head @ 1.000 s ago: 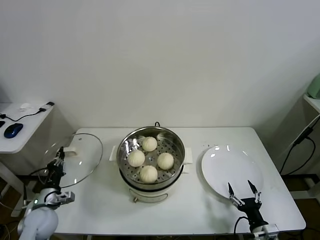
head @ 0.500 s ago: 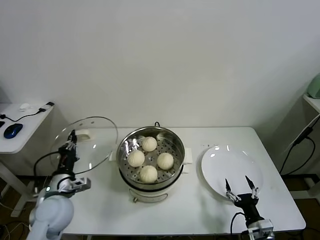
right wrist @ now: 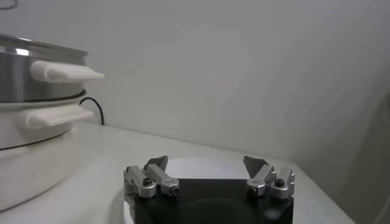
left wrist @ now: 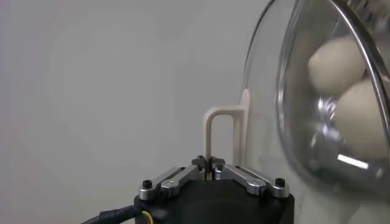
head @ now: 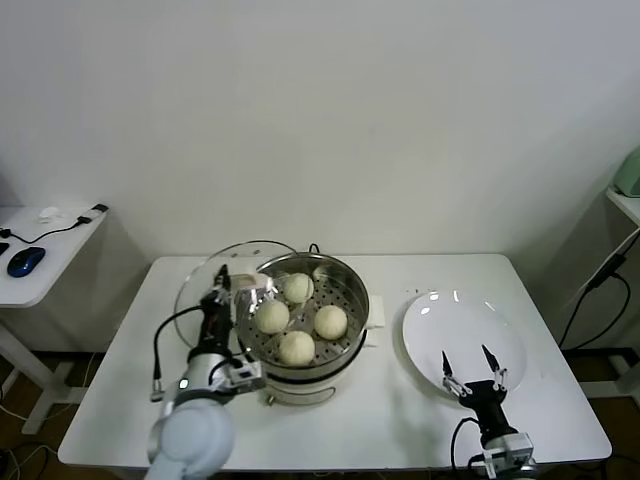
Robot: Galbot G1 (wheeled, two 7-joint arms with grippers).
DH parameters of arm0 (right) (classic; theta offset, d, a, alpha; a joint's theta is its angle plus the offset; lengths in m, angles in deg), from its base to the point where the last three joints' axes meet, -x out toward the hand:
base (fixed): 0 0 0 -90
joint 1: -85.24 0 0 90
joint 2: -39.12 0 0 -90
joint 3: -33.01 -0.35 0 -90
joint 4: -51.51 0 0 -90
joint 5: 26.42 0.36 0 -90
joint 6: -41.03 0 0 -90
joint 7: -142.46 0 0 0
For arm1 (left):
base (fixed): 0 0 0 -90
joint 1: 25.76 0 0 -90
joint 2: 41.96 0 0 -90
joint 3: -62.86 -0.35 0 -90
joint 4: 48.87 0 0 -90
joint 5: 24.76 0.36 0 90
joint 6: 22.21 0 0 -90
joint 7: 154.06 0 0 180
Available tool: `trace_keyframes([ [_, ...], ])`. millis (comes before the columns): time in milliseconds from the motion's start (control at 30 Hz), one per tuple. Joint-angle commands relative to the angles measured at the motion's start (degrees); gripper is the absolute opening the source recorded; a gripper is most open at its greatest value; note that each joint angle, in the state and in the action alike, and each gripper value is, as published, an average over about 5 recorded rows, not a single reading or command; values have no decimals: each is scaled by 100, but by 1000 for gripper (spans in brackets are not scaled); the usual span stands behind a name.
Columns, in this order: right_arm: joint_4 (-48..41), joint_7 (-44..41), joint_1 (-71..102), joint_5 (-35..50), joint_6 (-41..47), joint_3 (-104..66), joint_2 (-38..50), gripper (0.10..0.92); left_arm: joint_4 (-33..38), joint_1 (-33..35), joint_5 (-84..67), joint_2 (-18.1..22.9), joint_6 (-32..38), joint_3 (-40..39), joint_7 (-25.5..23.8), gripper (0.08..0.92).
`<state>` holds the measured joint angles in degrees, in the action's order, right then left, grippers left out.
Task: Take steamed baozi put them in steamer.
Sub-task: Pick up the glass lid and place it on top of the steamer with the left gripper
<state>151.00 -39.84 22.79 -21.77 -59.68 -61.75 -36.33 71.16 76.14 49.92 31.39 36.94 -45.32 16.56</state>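
Note:
Several cream-white baozi (head: 298,317) lie on the perforated tray inside the shiny steel steamer (head: 352,282) at the table's middle. My left gripper (head: 216,290) is shut on the white handle (left wrist: 217,135) of the round glass lid (head: 208,275), holding it tilted at the steamer's left rim. Through the glass, two baozi (left wrist: 350,91) show in the left wrist view. My right gripper (head: 470,372) is open and empty over the near edge of the white plate (head: 462,335). The steamer's side (right wrist: 36,79) shows in the right wrist view.
A side table (head: 45,250) at far left holds a blue mouse (head: 26,260) and a cable. A black cord (head: 312,246) leaves the steamer's back. A shelf (head: 625,200) with a green object stands at far right.
My left gripper has carried the glass lid rightward from the table's left edge to the steamer's left rim. My right gripper has shifted slightly up and left over the plate's edge.

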Motion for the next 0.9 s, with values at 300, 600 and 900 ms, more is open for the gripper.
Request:
trace_keyframes([
  [300, -290, 121, -39, -42, -281, -34, -67, 823, -105, -346, 902, 836, -562, -1290, -462, 132],
  [600, -422, 203, -35, -44, -426, -50, -114, 823, -669, -494, 1341, 1157, -547, -1471, -401, 132],
  [900, -445, 237, -27, -67, -488, -63, -148, 823, -932, -515, 1549, 1125, -510, -1369, -321, 132],
])
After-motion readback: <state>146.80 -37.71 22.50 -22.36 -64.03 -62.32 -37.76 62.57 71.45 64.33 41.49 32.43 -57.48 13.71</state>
